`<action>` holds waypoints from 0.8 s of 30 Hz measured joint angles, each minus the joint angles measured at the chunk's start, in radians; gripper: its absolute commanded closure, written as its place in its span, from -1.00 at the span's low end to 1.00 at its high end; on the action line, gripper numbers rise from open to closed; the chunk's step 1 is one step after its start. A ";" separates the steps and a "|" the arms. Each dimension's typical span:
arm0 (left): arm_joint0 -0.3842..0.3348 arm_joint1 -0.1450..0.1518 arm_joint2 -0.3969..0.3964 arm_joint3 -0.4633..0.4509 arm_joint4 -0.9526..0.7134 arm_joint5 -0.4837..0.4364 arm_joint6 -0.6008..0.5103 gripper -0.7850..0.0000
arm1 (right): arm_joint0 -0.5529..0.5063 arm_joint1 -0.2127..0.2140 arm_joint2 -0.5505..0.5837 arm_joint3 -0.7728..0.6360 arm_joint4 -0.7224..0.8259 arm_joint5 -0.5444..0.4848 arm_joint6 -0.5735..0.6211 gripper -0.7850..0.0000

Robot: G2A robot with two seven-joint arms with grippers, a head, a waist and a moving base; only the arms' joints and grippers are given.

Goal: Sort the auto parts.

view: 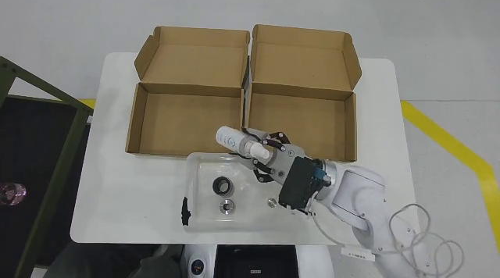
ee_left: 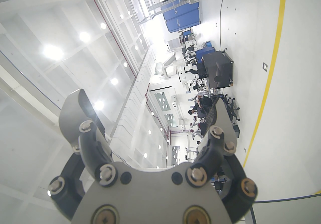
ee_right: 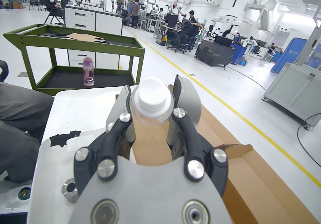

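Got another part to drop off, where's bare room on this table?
Both cardboard boxes show bare floors: left box, right box. The white table is bare left of the left box and right of the right box. Crowded: the clear tray, with a black ring, a metal cylinder and the right gripper holding a white bottle over its far edge.

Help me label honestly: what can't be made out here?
Top view: dark ring and metal piece in tray, too small to identify.
Right wrist view: body of the bottle, hidden behind its cap and right gripper.
Left wrist view: left gripper faces the ceiling, position unclear.
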 measured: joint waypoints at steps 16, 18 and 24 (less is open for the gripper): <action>0.000 0.000 0.000 0.000 0.000 0.000 0.000 -1.00 | 0.042 0.000 0.044 0.073 -0.021 0.041 -0.019 1.00; 0.000 0.000 0.000 0.000 0.000 0.000 0.000 -1.00 | 0.046 0.002 0.051 0.083 -0.020 0.034 0.011 1.00; 0.000 0.000 0.000 0.000 0.000 0.000 0.000 -1.00 | 0.063 0.006 0.057 0.120 -0.025 -0.007 0.155 1.00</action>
